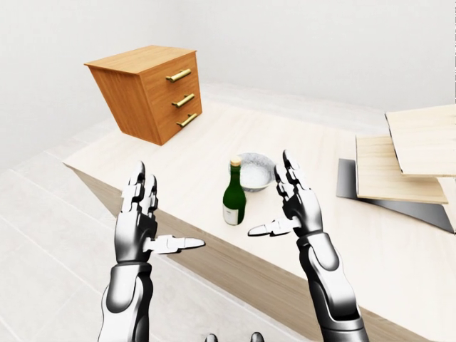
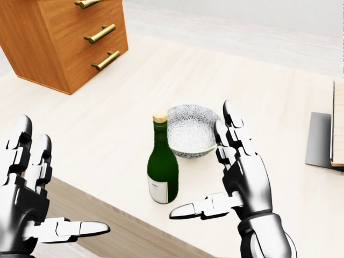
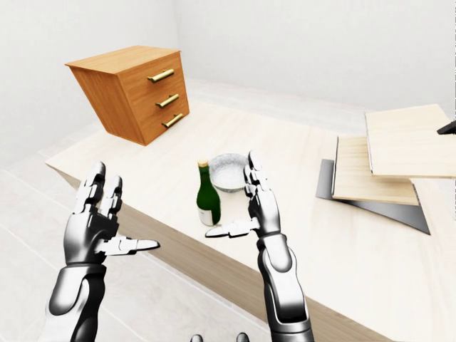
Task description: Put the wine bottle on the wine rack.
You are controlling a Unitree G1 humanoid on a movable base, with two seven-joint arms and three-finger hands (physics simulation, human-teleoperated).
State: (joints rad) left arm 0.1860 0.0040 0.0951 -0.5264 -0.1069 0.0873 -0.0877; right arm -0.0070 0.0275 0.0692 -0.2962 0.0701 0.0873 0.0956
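Bowl (image 2: pixel 191 136) just beside wine bottle (image 2: pixel 163 169); drawer chest (image 1: pixel 149 92) well apart.

1. We see the wine bottle (image 2: pixel 163 169), dark green glass with a tan cork-coloured cap and a pale label low on its body.
2. It stands upright on the light wooden surface, near that surface's lower edge in the head view, and nothing grips it.
3. We see the wine rack (image 3: pixel 390 161) at the right of the right-eye view: pale wooden boards, stacked and tilted, resting on a flat grey base.
4. The rack lies well apart from the bottle, on the same surface, and we see nothing resting on it.
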